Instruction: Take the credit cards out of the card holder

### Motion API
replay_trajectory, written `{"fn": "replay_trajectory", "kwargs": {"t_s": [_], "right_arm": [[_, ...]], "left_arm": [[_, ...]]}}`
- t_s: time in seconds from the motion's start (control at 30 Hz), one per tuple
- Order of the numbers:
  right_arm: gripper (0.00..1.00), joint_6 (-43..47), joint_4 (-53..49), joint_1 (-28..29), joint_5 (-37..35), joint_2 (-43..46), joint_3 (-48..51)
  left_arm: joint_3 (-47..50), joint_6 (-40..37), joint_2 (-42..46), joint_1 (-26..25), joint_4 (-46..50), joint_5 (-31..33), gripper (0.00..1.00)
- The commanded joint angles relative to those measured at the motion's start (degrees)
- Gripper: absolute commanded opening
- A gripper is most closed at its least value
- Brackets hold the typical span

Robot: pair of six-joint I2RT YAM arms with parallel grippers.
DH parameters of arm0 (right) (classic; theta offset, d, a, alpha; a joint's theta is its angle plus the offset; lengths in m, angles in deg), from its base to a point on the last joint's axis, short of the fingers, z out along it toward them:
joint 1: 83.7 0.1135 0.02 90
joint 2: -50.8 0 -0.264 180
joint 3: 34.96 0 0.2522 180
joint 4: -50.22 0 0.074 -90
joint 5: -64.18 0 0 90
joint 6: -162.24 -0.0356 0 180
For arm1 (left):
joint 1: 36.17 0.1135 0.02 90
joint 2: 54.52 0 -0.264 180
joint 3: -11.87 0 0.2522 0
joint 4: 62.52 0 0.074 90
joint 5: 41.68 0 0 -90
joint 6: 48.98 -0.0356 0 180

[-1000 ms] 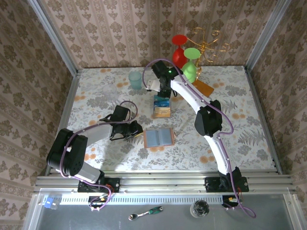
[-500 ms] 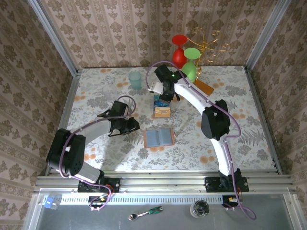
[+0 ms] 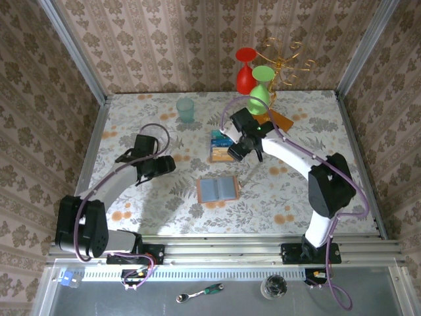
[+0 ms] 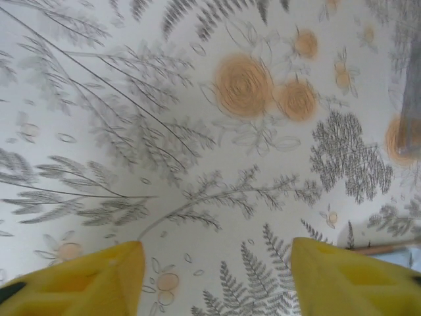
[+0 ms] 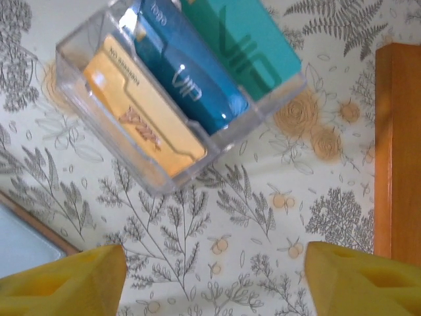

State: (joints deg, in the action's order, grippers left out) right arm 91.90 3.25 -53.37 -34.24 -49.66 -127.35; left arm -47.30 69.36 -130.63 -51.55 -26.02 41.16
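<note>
Floral tablecloth (image 3: 316, 131) under open tan card holder (image 3: 218, 189) with grey-blue inner panels

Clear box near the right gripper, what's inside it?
Three cards stand in the clear box: an orange card, a blue card and a teal card. Orange hides part of blue, and blue hides part of teal.

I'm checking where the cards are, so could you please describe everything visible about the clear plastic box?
The clear plastic box is a transparent, open-topped rectangular tray resting on the floral tablecloth, on the far side of the open card holder and apart from it. Three credit cards lie overlapped aslant in it: orange-tan, blue and teal. The right gripper, jaws open, hovers close by; nothing grips the box.
</note>
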Motion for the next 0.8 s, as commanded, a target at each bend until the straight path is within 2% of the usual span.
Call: {"fn": "replay_trajectory", "kwargs": {"t_s": [0.0,0.03,0.1,0.13,0.37,0.53,0.77], "right_arm": [[0.94,-6.4,6.8,-0.9,-3.7,5.4,6.1],[1.00,-7.0,7.9,-1.4,-4.4,6.7,8.0],[1.00,-8.4,10.3,-2.6,-6.0,8.9,11.4],[1.00,-9.2,11.4,-3.5,-6.5,9.9,13.2],[1.00,-15.5,21.5,-10.8,-8.0,13.8,22.7],[1.00,-21.1,32.1,-17.2,-5.3,13.9,29.4],[1.00,-22.3,45.9,-22.1,-6.2,12.2,35.6]], "left_arm": [[0.7,-4.5,1.8,1.7,-0.3,5.4,0.74],[0.4,-5.3,1.7,2.2,-0.4,6.3,0.78],[-0.2,-6.6,1.2,2.9,-0.3,7.8,0.97],[-0.7,-7.2,0.8,3.3,-0.3,8.5,1.00],[0.0,-11.1,-0.2,5.0,-3.5,17.6,1.00],[3.0,-13.6,0.5,6.9,-10.5,20.0,1.00],[2.2,-14.9,-0.8,10.5,-13.0,19.2,0.97]]}}
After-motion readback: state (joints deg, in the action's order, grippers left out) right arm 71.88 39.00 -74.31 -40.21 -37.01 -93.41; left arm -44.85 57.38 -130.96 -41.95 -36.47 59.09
